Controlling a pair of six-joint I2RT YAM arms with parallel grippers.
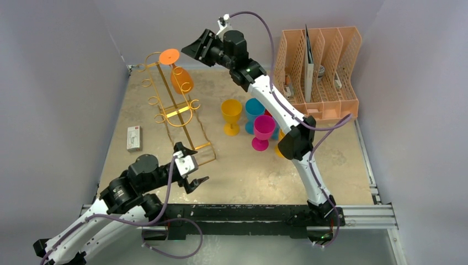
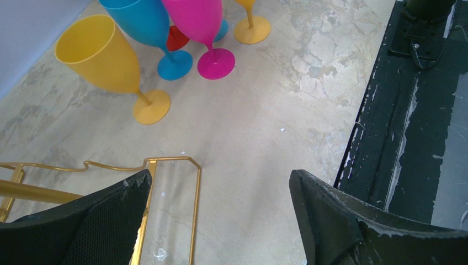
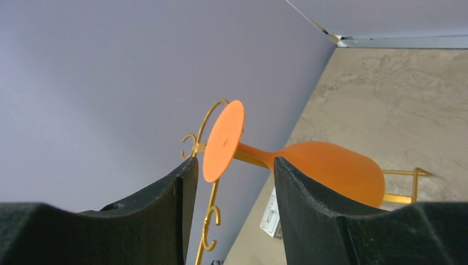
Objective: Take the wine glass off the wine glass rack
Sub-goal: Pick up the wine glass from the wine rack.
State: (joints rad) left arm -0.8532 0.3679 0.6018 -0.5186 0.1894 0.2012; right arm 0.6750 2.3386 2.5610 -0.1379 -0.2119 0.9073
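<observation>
An orange wine glass [image 1: 180, 79] hangs upside down on the tall gold wire rack [image 1: 175, 115], its round foot [image 1: 169, 56] on top. My right gripper [image 1: 194, 48] is open just right of the foot, level with it, not touching. In the right wrist view the glass [image 3: 331, 168] lies beyond my open right gripper [image 3: 234, 168], its foot [image 3: 223, 141] just past the fingertips, with a rack hook [image 3: 212, 221] behind. My left gripper [image 1: 192, 164] is open and empty, low by the rack's base. In the left wrist view my left gripper [image 2: 219, 179] hovers over the base wire [image 2: 194, 187].
Yellow [image 1: 231, 115], blue [image 1: 254, 112] and pink [image 1: 263, 131] glasses stand mid-table, close to my right arm. They also show in the left wrist view [image 2: 105, 61]. A peach lattice organiser [image 1: 317, 72] stands back right. A small white box [image 1: 133, 138] lies left of the rack.
</observation>
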